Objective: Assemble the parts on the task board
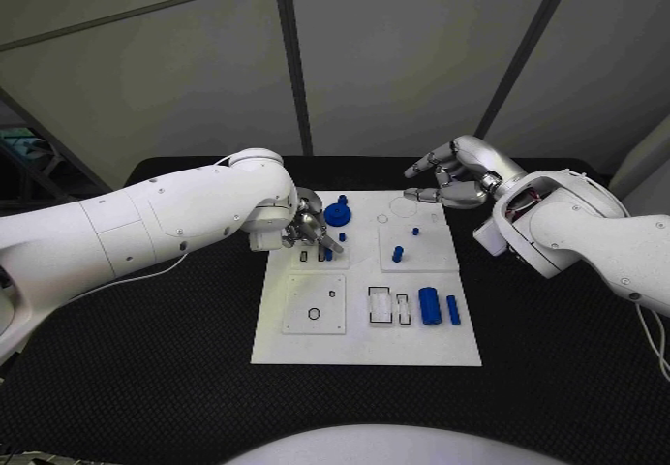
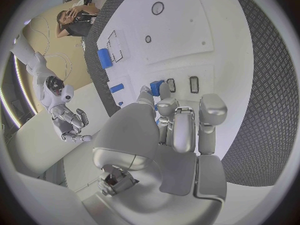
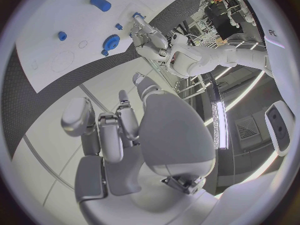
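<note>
- From the head camera I see the white board (image 1: 366,320) in the middle of the black table (image 1: 139,387). My left hand (image 1: 310,231) is down over the board's far left part, fingers part open above a small blue peg (image 1: 325,254) at a slot there; I judge it is not yet holding that peg, though the fingers cover most of it. A blue gear (image 1: 337,213) sits just beside that hand. Near the board's front right, a fat blue cylinder (image 1: 430,305) lies next to a thinner blue pin (image 1: 452,309)
- My right hand (image 1: 454,176) hangs above the board's far right edge, fingers curled in, nothing in them
- The left wrist camera shows the fingers (image 2: 181,127) closing over a small blue piece (image 2: 156,87) beside two dark slots (image 2: 194,84); it is not pinched yet
- The right wrist camera shows that hand's curled fingers (image 3: 112,135) holding nothing, with the gear (image 3: 112,42) far off on the board
- I reckon these parts are light, stiff, smooth plastic, so they could slip or tip. I'd pinch the peg across its sides near the top, keeping it upright for the slot
</note>
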### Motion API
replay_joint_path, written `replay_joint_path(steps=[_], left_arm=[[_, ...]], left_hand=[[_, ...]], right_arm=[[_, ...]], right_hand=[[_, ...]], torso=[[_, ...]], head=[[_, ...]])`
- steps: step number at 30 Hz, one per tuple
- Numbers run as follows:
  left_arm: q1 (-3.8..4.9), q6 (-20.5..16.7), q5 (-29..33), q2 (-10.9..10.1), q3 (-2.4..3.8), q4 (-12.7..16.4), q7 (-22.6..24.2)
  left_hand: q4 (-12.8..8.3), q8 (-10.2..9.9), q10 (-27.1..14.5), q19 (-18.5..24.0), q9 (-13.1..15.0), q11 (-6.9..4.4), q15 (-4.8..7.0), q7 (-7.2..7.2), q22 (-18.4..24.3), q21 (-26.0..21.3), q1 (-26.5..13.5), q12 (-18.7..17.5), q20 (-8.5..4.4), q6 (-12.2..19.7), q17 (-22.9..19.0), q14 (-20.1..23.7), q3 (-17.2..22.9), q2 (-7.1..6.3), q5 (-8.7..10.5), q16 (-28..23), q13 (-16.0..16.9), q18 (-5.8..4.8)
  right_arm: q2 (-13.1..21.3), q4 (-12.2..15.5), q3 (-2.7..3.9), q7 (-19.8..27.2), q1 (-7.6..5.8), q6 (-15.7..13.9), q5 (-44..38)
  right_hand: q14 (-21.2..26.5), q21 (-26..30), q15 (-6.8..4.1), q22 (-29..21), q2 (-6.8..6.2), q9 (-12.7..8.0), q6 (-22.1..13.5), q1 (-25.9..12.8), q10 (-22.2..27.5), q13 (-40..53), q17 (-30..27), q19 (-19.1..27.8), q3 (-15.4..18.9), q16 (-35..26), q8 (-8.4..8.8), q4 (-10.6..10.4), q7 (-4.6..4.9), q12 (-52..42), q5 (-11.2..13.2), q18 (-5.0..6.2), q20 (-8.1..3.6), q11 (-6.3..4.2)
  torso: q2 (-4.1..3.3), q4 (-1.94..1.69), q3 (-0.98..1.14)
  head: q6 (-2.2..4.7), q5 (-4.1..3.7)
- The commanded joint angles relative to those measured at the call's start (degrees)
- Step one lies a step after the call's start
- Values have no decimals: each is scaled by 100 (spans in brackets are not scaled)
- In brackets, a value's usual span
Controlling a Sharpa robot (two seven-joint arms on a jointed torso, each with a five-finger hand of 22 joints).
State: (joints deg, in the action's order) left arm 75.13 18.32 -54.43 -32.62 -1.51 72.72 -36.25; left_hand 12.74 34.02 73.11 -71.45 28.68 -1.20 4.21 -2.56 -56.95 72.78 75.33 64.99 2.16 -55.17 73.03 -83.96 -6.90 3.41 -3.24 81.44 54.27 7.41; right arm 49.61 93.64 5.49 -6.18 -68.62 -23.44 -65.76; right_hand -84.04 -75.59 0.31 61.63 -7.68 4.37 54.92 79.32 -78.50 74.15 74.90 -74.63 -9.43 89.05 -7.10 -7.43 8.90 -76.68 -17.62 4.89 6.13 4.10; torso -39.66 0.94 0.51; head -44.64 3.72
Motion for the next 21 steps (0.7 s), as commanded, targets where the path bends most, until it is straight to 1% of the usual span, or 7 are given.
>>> replay_joint_path(steps=[1,7,12,15,19,20,21], left_arm=[[5,79,-62,9,0,-2,15],[5,52,-16,-1,0,4,69],[4,-1,90,-30,0,27,105],[1,-75,202,-78,0,66,121],[-4,-246,438,-193,0,155,135],[-4,-298,493,-231,0,186,139],[-5,-350,538,-272,0,221,144]], left_hand=[[-54,26,29,-24,15,-28,45,9,-14,35,124,23,-21,57,-6,-241,110,38,-34,31,-7,-75],[-260,-62,-8,-7,26,-56,73,36,-26,29,482,-41,-53,109,-8,-240,538,162,-35,31,-55,-72],[-389,-167,-38,11,21,-69,83,39,-32,14,692,-125,-69,139,-9,-239,1107,122,-40,31,-117,-71],[-434,-206,-29,7,40,-71,72,29,-58,16,720,-167,-69,146,-9,-239,1648,-5,-42,32,-143,-74],[-423,-186,14,-1,130,-64,67,20,-100,21,460,-185,-52,130,-11,-239,2539,-378,-32,32,-158,-79],[-409,-154,35,-2,192,-57,45,-9,-115,17,246,-189,-63,134,-10,-240,2977,-546,-27,33,-164,-69],[-444,-137,41,-2,220,-56,52,8,-121,15,203,-192,-55,134,-10,-241,3165,-618,-25,34,-170,-74]], right_arm=[[-8,1,5,11,-9,37,-21],[-13,-4,5,11,-9,44,-21],[-17,-12,5,7,-9,55,-21],[-19,-18,5,5,-9,63,-21],[-20,-28,4,3,-8,70,-21],[-20,-30,4,3,-8,72,-21],[-19,-32,4,3,-8,73,-21]], right_hand=[[-521,38,-42,-7,21,-9,38,17,26,-7,1226,39,-1,-39,-38,-33,8,35,-19,79,-5,-6],[-520,42,-44,-13,27,-10,40,26,18,0,1223,40,-9,-40,-44,-37,7,29,-37,80,-7,-9],[-521,41,-45,-9,30,-11,40,31,19,-3,1226,37,-14,-39,-45,-38,7,31,-49,79,-8,-9],[-521,41,-45,-9,30,-11,40,31,19,-3,1226,37,-14,-39,-45,-38,7,31,-49,79,-8,-9],[-521,41,-45,-9,30,-11,40,31,19,-3,1226,37,-14,-39,-45,-38,7,31,-49,79,-8,-9],[-521,41,-45,-9,30,-11,40,31,19,-3,1226,37,-14,-39,-45,-38,7,31,-49,79,-8,-9],[-521,41,-45,-9,30,-11,40,31,19,-3,1226,37,-14,-39,-45,-38,7,31,-49,79,-8,-9]], torso=[[2,-1,1],[2,0,-1],[3,-5,0],[7,-6,-1],[8,-10,-1],[7,-10,0],[9,-12,0]], head=[[-8,0],[-26,5],[-33,8],[-34,19],[-32,23],[-31,22],[-32,20]])
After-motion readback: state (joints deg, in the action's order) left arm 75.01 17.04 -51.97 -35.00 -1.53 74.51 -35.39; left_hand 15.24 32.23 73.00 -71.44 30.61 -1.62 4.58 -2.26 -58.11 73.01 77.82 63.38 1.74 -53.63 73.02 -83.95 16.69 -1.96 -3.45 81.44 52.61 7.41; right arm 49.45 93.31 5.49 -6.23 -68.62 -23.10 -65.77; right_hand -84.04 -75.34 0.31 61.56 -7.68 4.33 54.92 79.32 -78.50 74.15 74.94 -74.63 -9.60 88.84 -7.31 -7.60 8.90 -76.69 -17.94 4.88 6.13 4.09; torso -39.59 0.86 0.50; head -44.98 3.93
